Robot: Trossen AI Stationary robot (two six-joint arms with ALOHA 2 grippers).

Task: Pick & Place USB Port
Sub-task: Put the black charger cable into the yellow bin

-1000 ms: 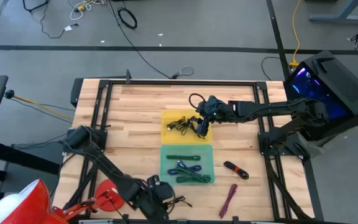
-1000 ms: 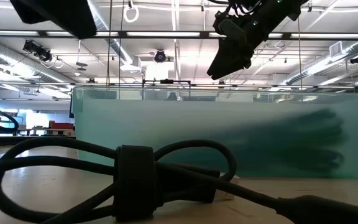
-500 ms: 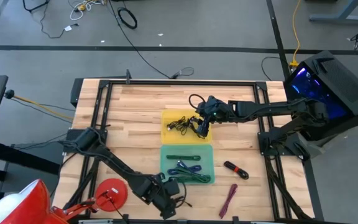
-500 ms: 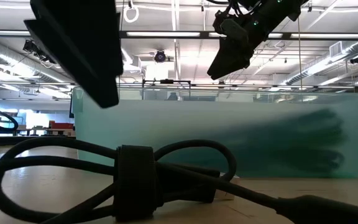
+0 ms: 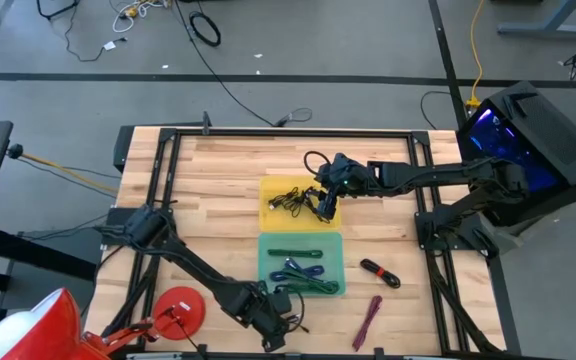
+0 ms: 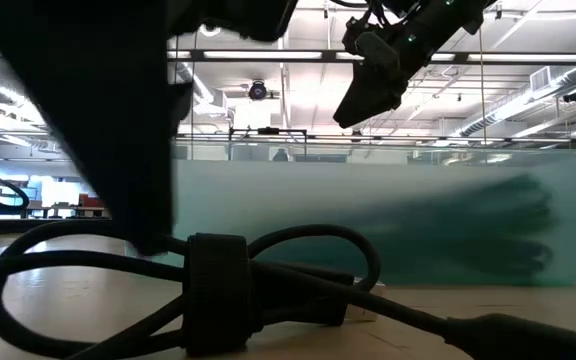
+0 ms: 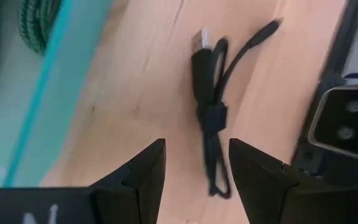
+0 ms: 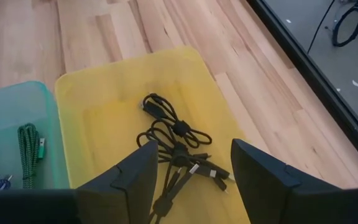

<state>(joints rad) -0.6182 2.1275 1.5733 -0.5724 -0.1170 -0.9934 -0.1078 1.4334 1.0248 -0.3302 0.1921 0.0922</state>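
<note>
Near the table's front edge I hold the left gripper (image 7: 193, 171), fingers spread, over a black cable (image 7: 209, 99); right gripper (image 8: 190, 180), released, over the yellow bin (image 8: 101, 96).

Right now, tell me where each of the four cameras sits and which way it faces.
High view: overhead, facing straight down on the table; both arms show.
Low view: at tabletop height, facing level across a black cable toward the teal bin; both arms reach down from above.
Left wrist view: on the left arm, facing down at that black cable; left end effector open.
Right wrist view: on the right arm, above the yellow bin of cables; right end effector open.
Shared: low and left wrist views both see the black cable.
</note>
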